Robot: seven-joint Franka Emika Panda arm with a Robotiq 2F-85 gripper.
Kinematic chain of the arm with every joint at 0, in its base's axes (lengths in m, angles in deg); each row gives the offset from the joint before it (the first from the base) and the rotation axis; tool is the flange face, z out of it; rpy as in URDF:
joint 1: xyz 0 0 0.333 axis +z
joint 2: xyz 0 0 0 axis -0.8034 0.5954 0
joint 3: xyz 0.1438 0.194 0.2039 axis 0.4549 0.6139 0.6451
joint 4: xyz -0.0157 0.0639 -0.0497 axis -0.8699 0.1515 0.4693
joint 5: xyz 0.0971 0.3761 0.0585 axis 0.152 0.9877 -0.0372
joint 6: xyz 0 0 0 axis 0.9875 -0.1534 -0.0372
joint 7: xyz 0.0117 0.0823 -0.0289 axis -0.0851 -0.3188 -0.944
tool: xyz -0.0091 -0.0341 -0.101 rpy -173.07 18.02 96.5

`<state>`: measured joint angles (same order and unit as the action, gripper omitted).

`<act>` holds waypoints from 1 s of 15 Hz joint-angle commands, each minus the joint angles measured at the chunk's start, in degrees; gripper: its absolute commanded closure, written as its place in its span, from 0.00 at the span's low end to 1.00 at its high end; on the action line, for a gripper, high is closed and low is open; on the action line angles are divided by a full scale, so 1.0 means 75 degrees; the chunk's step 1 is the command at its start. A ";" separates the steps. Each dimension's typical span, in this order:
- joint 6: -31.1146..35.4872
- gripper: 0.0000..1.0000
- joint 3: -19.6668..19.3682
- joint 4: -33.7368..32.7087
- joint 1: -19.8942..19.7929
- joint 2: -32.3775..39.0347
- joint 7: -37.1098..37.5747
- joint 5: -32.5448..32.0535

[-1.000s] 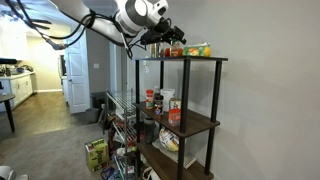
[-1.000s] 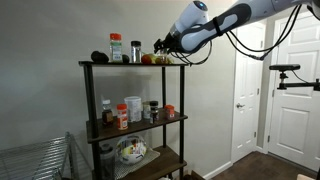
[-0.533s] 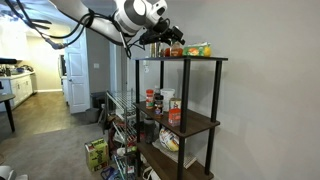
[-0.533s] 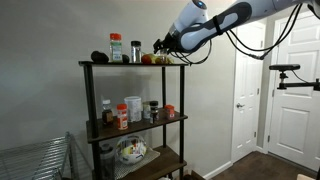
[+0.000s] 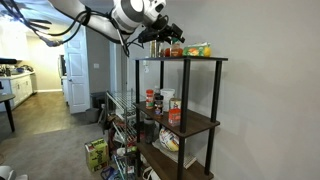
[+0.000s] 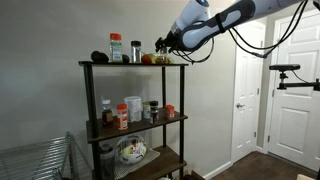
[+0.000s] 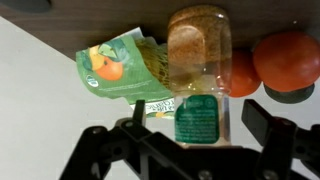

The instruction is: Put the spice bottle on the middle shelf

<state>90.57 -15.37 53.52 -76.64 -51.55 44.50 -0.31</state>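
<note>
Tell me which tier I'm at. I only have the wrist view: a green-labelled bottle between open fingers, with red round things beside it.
Observer: The gripper is at the top shelf of a three-tier unit.
Operator: Describe the middle shelf, where the spice bottle goes.
Observer: A row of jars and bottles already stands along it.
Operator: Name what else stands on the top shelf.
Observer: Farther along from the gripper, a taller bottle and a black-capped bottle stand upright.
</note>
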 commanded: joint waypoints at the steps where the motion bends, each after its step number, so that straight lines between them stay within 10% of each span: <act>1: -0.0092 0.32 -0.0018 0.0454 0.0048 -0.0360 -0.0286 0.0405; 10: -0.0076 0.86 -0.0063 0.0918 0.0127 -0.0747 -0.0567 0.1041; 15: 0.0060 0.91 -0.0219 0.1585 0.0413 -0.1433 -0.1275 0.1958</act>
<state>90.58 -15.55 60.38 -75.28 -57.08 39.52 9.72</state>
